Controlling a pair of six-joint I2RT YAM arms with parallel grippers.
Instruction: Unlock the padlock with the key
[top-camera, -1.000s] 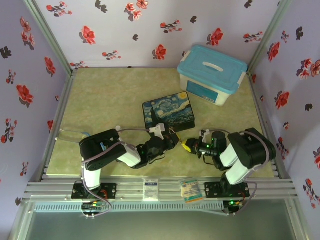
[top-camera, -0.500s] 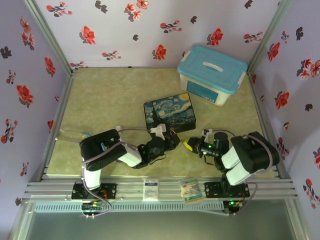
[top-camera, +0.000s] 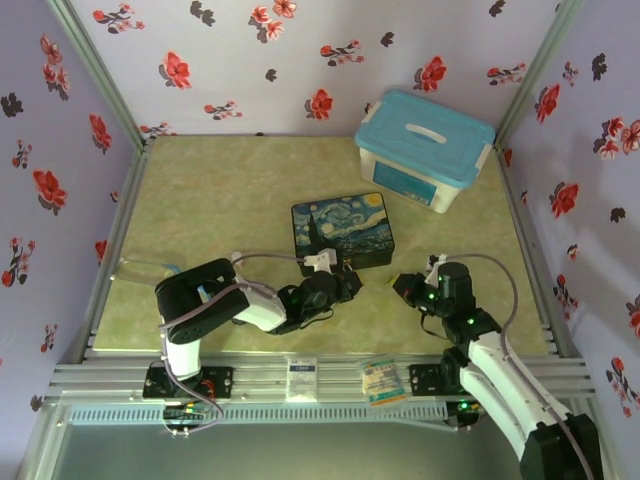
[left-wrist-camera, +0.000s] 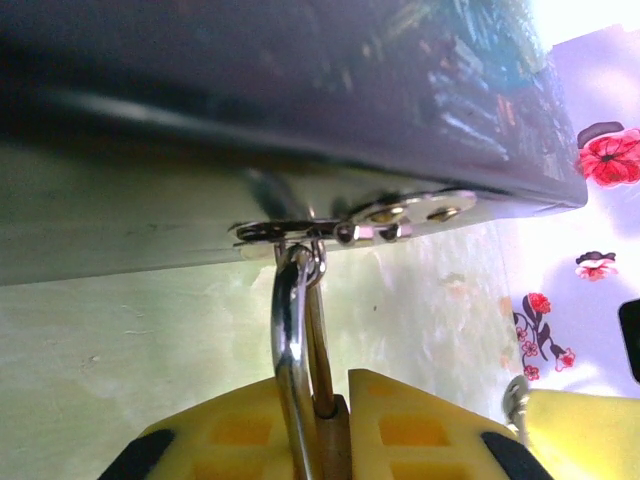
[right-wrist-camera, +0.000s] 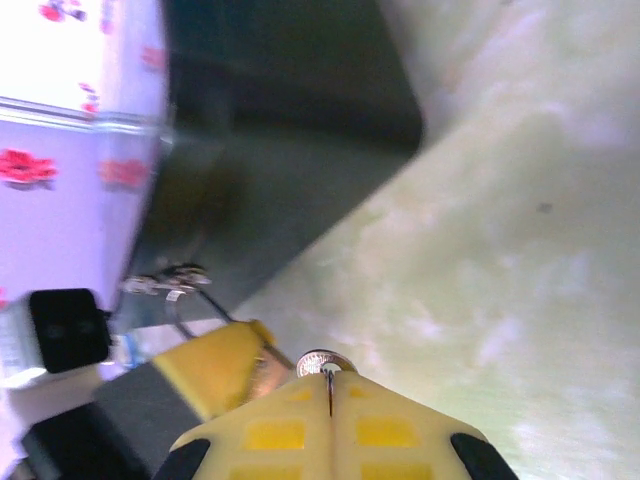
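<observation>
The brass padlock is pinched between my left gripper's yellow fingers. Its silver shackle runs up through the hasp on the painted box. In the top view the left gripper sits at the box's near edge. My right gripper is shut on the key; only its round silver end pokes out past the fingertips. It hovers just right of the padlock, a small gap apart. From above, the right gripper faces the left one.
A white bin with a blue lid stands at the back right. Flowered walls close in the green table on three sides. Open table lies left of and behind the box.
My right arm has stretched out and swung, and its gripper has drawn back to the right, away from the padlock. The painted box has shifted slightly to the right. The left gripper stays put.
</observation>
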